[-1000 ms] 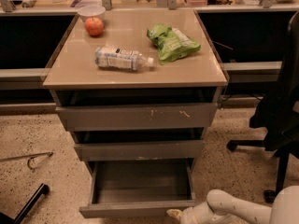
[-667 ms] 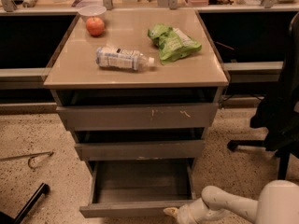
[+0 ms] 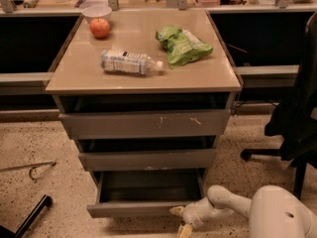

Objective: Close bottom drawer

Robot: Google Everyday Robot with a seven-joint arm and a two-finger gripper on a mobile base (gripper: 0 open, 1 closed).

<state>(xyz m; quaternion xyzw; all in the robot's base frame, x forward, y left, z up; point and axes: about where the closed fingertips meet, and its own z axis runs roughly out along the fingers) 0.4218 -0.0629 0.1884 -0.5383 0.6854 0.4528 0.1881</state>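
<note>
The bottom drawer (image 3: 141,209) is the lowest and narrowest of three grey cabinet drawers. It stands pulled out, and its shallow grey interior (image 3: 148,186) shows. My gripper (image 3: 181,220) is low at the right end of the drawer's front panel, on a white arm (image 3: 225,202) coming in from the lower right. Its two yellowish fingertips are apart. The upper one (image 3: 176,211) is against the panel's right end, and the lower one (image 3: 184,230) is near the floor. It holds nothing.
The mid drawer (image 3: 147,159) and the top drawer (image 3: 144,124), which has white scratches, stick out slightly. A bottle (image 3: 129,62), an apple (image 3: 99,28), a bowl (image 3: 97,11) and a green bag (image 3: 182,44) lie on the cabinet top. A black office chair (image 3: 297,118) stands to the right. A black bar (image 3: 30,216) lies on the floor to the left.
My gripper has moved down and in against the drawer front's right end. The bottom drawer has slid partway back into the cabinet.
</note>
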